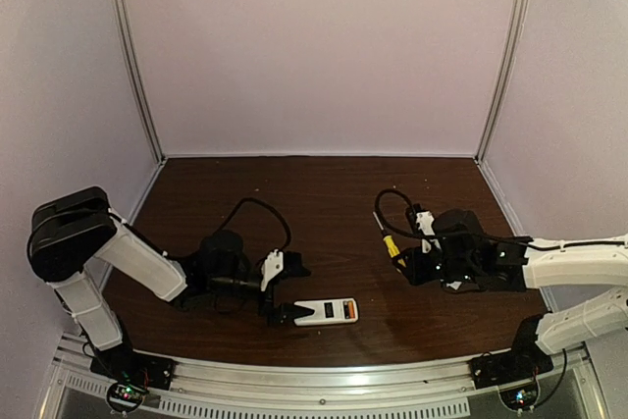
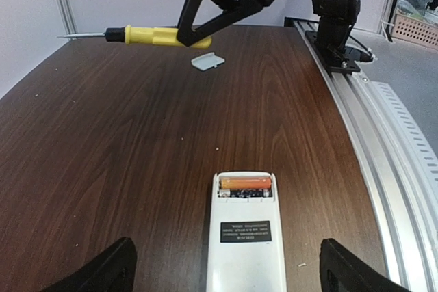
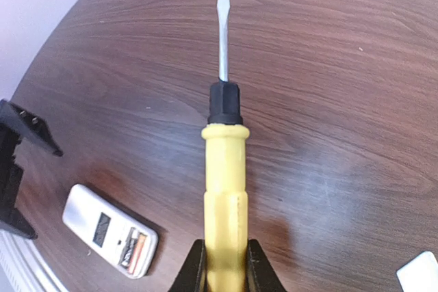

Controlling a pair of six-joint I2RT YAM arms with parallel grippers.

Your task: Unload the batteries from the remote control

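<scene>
The white remote control (image 2: 243,237) lies back up near the table's front edge (image 1: 327,312), its battery recess uncovered. In the recess an orange battery (image 2: 245,182) and a dark battery (image 2: 243,193) lie side by side; the right wrist view shows them too (image 3: 135,249). My left gripper (image 2: 229,261) is open, its fingers standing wide on either side of the remote's near end without touching it (image 1: 285,291). My right gripper (image 3: 224,268) is shut on the yellow handle of a screwdriver (image 3: 224,169), held above the table at the right (image 1: 392,244), well away from the remote.
A small white cover piece (image 2: 207,62) lies on the wood under the right arm, also at the right wrist view's corner (image 3: 419,275). The screwdriver's blade (image 3: 222,32) points toward the back of the table. A metal rail (image 1: 324,380) runs along the front edge.
</scene>
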